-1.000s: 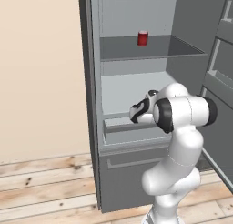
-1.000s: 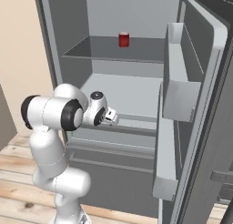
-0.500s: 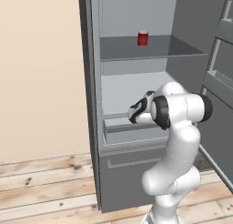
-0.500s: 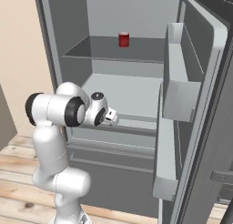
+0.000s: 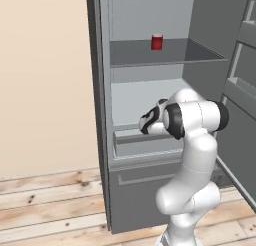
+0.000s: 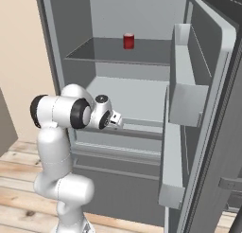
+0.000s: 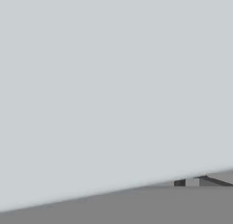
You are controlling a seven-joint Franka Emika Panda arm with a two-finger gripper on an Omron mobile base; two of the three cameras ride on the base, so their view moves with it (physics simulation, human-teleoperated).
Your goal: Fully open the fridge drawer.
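Note:
The fridge drawer (image 5: pixel 131 147) is a wide, shallow light-grey box with a darker groove across its front. It sits low in the open fridge and juts a little past the floor above it, and the right base view shows the fridge drawer (image 6: pixel 142 138) too. My gripper (image 5: pixel 143 125) hangs right at the drawer's upper front edge, near its middle. From the right my gripper (image 6: pixel 118 121) shows as a small white hand. Its fingers poke out at the hand's lower right. The hand view is taken up by a plain pale-grey surface (image 7: pixel 113 82) very close up.
A red can (image 5: pixel 157 42) stands on the dark shelf (image 5: pixel 165 57) above. Below the drawer is the taller grey front panel (image 5: pixel 137 190) with an outlined handle. The open fridge door (image 6: pixel 212 113) with its bins (image 6: pixel 186 97) stands at the right. The floor is wood planks.
The arm's elbow and shoulder have swung slightly to the left in the left base view and slightly to the right in the right base view. The hand stays at the drawer's front, and the drawer has not visibly moved.

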